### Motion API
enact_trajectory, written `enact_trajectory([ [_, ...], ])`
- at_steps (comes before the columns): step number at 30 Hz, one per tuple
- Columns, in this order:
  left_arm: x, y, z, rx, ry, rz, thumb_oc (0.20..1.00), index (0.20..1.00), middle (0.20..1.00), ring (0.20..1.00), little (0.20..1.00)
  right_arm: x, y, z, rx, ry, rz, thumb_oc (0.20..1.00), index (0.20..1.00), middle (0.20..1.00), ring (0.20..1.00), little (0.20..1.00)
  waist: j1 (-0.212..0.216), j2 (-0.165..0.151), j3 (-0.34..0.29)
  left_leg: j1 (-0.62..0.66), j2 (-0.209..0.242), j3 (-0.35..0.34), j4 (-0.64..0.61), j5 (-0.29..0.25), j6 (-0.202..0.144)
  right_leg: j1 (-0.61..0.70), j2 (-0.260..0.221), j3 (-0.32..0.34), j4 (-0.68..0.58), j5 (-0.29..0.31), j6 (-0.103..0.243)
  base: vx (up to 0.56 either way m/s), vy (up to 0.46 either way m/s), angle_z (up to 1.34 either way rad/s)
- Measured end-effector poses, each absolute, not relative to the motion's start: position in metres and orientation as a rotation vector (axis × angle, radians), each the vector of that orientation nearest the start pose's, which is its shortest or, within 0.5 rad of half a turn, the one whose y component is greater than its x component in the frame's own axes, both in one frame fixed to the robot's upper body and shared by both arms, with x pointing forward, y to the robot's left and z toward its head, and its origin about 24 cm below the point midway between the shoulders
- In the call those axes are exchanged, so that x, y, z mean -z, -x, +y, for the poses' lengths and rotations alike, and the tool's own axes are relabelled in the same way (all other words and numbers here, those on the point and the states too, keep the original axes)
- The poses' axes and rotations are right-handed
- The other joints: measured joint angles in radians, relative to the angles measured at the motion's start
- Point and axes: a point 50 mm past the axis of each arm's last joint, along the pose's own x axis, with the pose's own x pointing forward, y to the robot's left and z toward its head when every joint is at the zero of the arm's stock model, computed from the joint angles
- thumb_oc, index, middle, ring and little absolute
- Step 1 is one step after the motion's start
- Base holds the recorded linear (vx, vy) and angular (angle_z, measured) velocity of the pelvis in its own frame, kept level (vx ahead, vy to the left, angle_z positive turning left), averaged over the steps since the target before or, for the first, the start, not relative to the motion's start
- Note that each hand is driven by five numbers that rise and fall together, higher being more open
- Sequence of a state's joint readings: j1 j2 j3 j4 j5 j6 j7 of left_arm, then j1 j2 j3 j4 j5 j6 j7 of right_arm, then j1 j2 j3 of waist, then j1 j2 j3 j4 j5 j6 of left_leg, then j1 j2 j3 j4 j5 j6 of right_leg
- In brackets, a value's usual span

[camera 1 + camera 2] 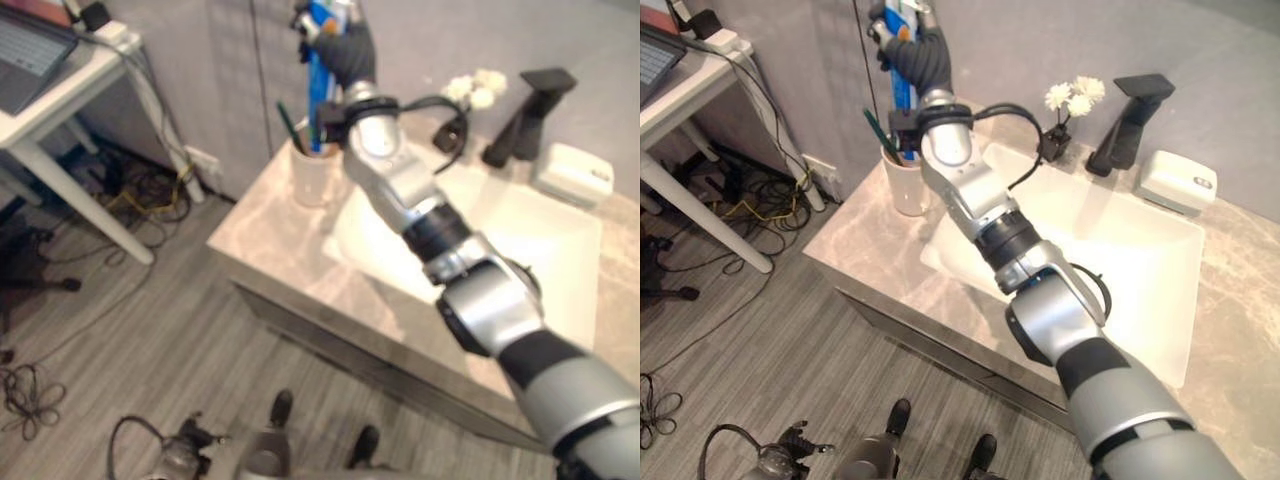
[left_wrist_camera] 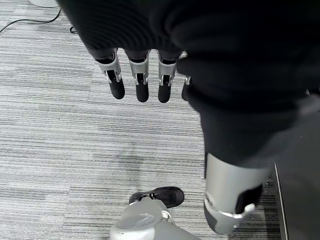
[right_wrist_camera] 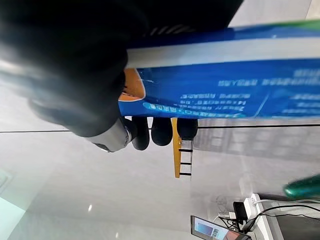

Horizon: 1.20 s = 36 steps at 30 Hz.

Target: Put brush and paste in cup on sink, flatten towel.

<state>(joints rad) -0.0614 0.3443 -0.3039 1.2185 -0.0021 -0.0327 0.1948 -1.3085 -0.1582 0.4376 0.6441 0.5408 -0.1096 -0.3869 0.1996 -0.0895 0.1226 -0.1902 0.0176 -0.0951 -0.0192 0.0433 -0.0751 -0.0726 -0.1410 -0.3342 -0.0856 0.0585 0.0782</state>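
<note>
A white cup point(image 1: 315, 178) stands on the marble counter's far left corner, and a green toothbrush point(image 1: 289, 127) leans in it. My right hand point(image 1: 347, 47) is raised above the cup, shut on a long blue toothpaste pack point(image 1: 317, 75) that hangs upright. The pack's lower end reaches the cup's mouth. In the right wrist view the blue pack point(image 3: 225, 85) lies across the curled fingers point(image 3: 161, 131), and the green brush tip point(image 3: 305, 187) shows at the edge. My left hand point(image 2: 141, 82) hangs over the grey floor, fingers straight and holding nothing.
A white sink basin point(image 1: 545, 245) fills the counter's middle. Behind it stand a black tap point(image 1: 530, 115), a small vase of white flowers point(image 1: 475, 88) and a white box-like object point(image 1: 572, 172). A white desk with a laptop point(image 1: 30, 50) stands at the left.
</note>
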Motion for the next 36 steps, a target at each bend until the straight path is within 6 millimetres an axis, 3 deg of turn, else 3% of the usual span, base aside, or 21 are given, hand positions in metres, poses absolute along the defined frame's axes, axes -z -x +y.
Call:
enact_trajectory([
  [15,0.144,-0.119,0.265,-0.105,-0.596,1.100,1.000,1.000,1.000,1.000,1.000,-0.287,-0.379,-0.022,-0.239,-0.095,-0.512,0.200,0.200,0.200,0.200,0.200,0.000,0.001,0.001,0.001,0.000,0.003,0.001,0.000,0.000,0.000,-0.001,0.005,0.000,0.001,0.000,0.00,0.000,0.00],
  [16,0.143,-0.120,0.265,-0.105,-0.596,1.100,1.000,1.000,1.000,1.000,1.000,-0.287,-0.379,-0.022,-0.242,-0.094,-0.512,1.000,1.000,1.000,1.000,1.000,0.000,0.001,0.001,0.002,0.000,0.003,0.001,0.000,0.000,0.000,-0.001,0.005,0.000,0.001,0.000,0.00,0.000,0.00],
  [32,0.143,-0.123,0.263,-0.100,-0.592,1.086,1.000,1.000,1.000,1.000,1.000,-0.289,-0.378,-0.023,-0.228,-0.070,-0.531,1.000,1.000,1.000,1.000,1.000,-0.005,0.001,0.001,0.016,0.004,0.022,0.002,0.000,0.001,0.004,-0.001,0.024,0.000,0.010,-0.002,-0.01,0.003,-0.03],
  [36,0.143,-0.123,0.262,-0.097,-0.591,1.085,1.000,1.000,1.000,1.000,1.000,-0.297,-0.373,-0.023,-0.216,-0.064,-0.580,1.000,1.000,1.000,1.000,1.000,-0.020,0.000,0.000,0.021,0.006,0.032,0.004,0.000,0.002,0.004,-0.001,0.035,0.000,0.015,-0.002,-0.01,0.000,-0.07],
])
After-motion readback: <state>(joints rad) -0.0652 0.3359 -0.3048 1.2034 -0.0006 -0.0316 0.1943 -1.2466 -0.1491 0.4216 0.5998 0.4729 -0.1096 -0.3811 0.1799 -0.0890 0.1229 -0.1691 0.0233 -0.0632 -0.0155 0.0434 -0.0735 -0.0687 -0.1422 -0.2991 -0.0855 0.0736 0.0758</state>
